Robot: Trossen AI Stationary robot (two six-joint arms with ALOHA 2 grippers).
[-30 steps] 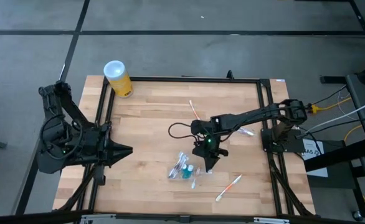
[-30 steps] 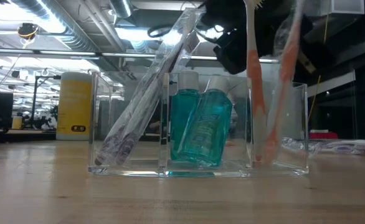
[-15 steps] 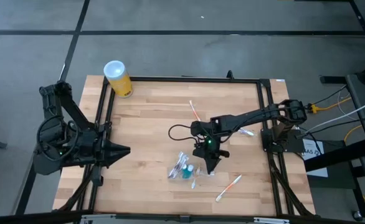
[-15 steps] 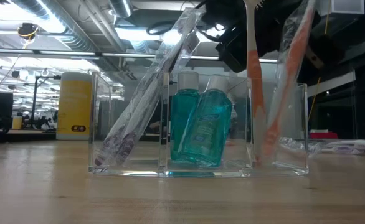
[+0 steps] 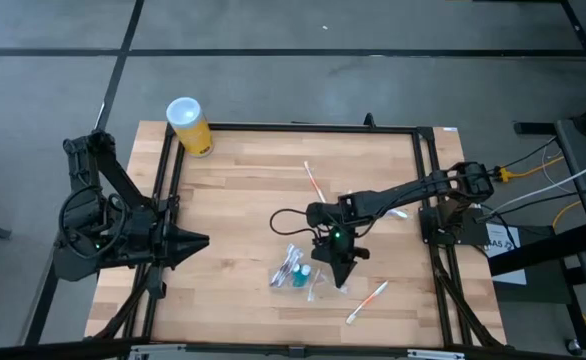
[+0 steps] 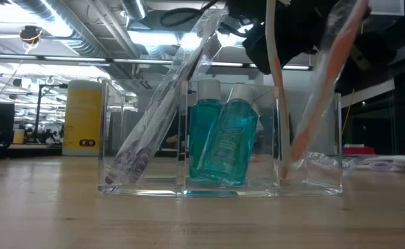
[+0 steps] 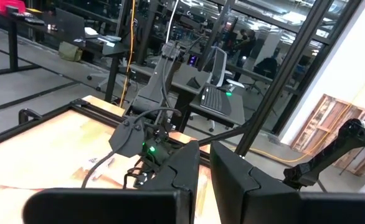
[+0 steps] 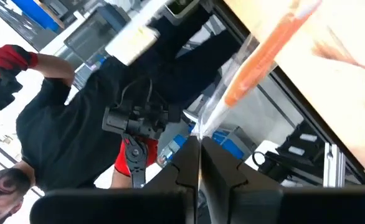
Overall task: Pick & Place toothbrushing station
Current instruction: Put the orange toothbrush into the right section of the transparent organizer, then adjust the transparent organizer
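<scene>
Right of centre in the high view, the right gripper (image 5: 339,272) has shifted lower; its jaws pinch a wrapped orange toothbrush (image 6: 325,81), now tilted into the clear holder (image 6: 220,181). Left gripper (image 5: 201,241) waits shut.

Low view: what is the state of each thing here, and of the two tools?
Holder, upright on the table.
Teal bottles, capped, in the middle compartment.
Purple toothbrush, wrapped, leaning in the left compartment.
Orange toothbrush, wrapped, leaning in the right compartment, top gripped.
Right tool, shut on the orange toothbrush.
Left tool, idle at the table's left edge.
</scene>
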